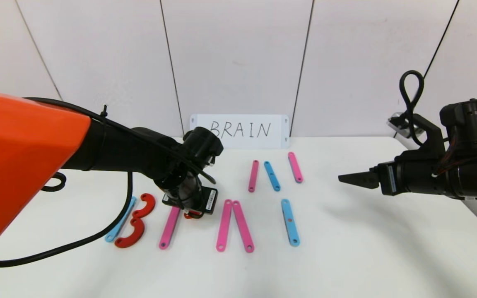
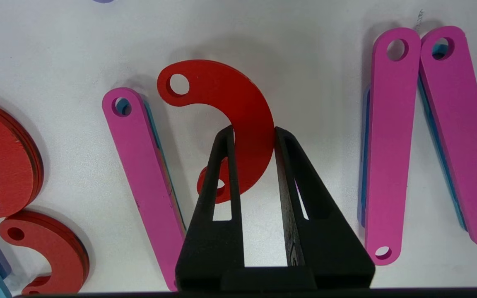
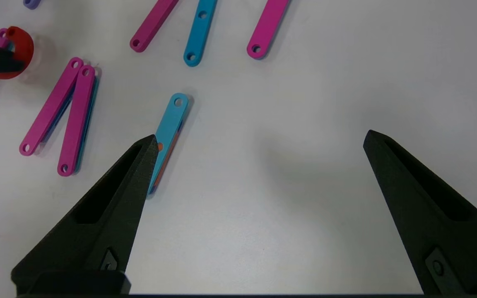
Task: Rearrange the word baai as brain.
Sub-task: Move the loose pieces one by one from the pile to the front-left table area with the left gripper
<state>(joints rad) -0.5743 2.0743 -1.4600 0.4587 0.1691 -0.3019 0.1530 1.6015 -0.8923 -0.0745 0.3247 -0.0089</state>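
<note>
Left gripper clamped on red curve, letters half laid out

Red half-ring curve [image 2: 238,111], flat with a hole at each end, sits pinched between the fingers of the left gripper [image 2: 254,131], jaws closed tight across its band. It is just beside the top of a pink holed strip [image 1: 169,227] that lies slanted on the white table [image 1: 346,256], left of centre. Whether the curve touches the table or is lifted, cannot tell. Further left: two more red half-ring curves [image 1: 136,221] stacked end to end like a "3", against a light-blue strip [image 1: 120,219], reading as a B. Right of the gripped curve, two pink strips [image 1: 234,225] meet at the top in an inverted V. Next right, a single light-blue strip [image 1: 290,222], near upright. Behind these, nearer the wall, a row of three loose strips: pink [image 1: 254,176], blue [image 1: 272,176], pink [image 1: 295,167]. White card handwritten "BRAIN" [image 1: 240,130] stands against the wall. Right gripper [image 3: 259,136] hovers over bare table at the right side, jaws spread wide, holding nothing.
</note>
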